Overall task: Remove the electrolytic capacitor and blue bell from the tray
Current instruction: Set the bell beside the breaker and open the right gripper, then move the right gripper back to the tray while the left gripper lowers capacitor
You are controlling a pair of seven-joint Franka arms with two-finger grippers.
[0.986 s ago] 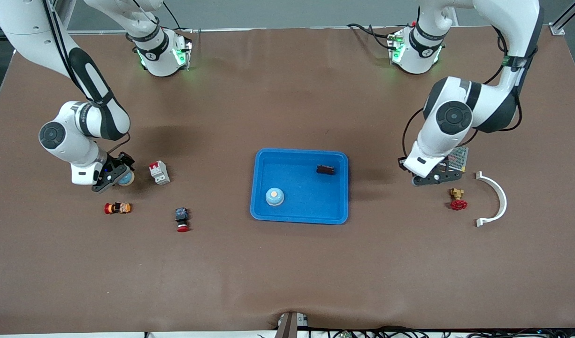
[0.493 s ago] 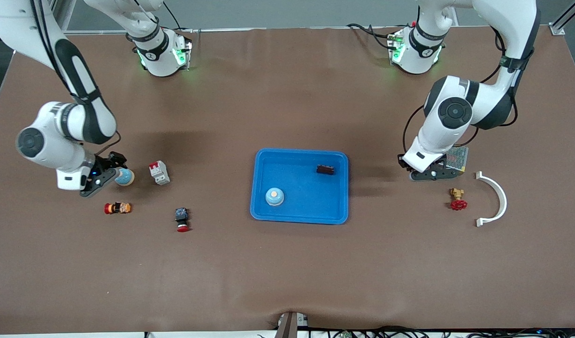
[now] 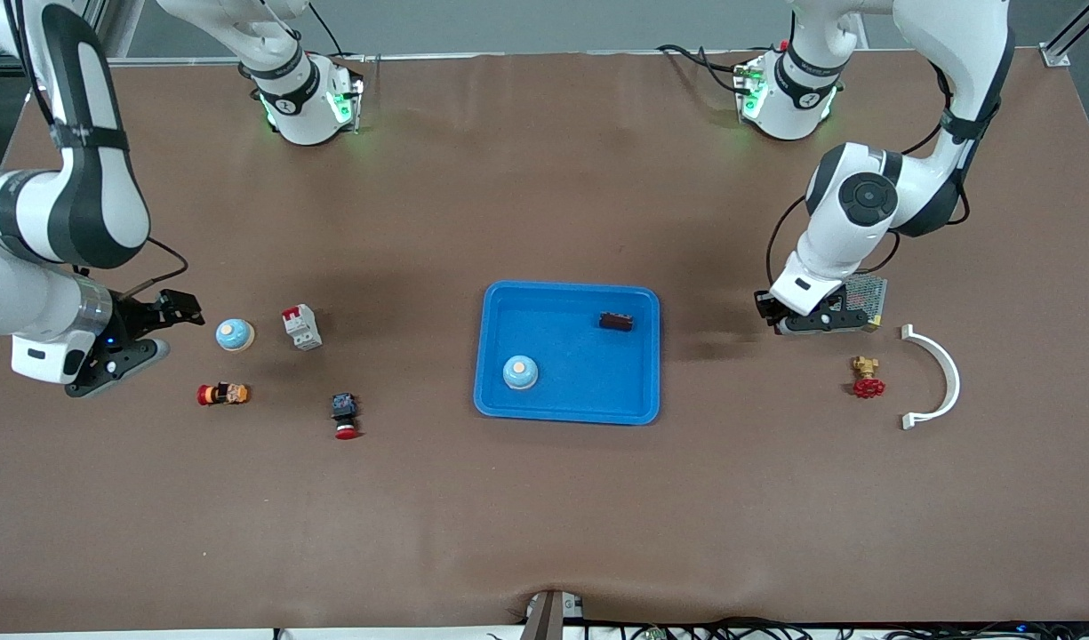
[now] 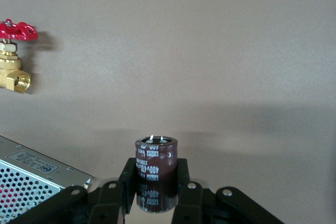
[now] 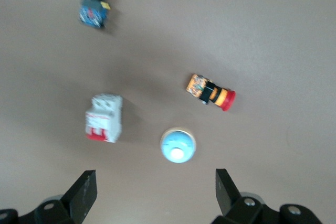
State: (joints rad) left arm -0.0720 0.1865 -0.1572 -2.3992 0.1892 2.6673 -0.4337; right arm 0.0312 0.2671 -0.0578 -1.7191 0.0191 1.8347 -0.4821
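The left hand [image 3: 815,322] is closed on the capacitor [image 4: 156,171]. It hangs over bare bench [image 3: 544,533] toward the left arm's end, well apart from the tray [image 3: 500,404] and just beside the mesh box [image 3: 868,293]. The coming move, I judge, is straight down. The capacitor's long axis lies across the closing line of the fingers and its pin end sticks out of the grip, so it should land on its side.

The right hand [image 3: 140,338] is wide open and holds nothing. It is over the bench near the bench bell [image 3: 235,334], which already stands outside the tray. A second bell, the tray bell [image 3: 520,372], sits inside toward the right arm's end, but the left hand is the nearer one for it. A dark part [image 3: 616,321] also lies in the tray.

Only the left wrist view shows the capacitor; in the front view the hand hides it. It does not touch the bench yet.
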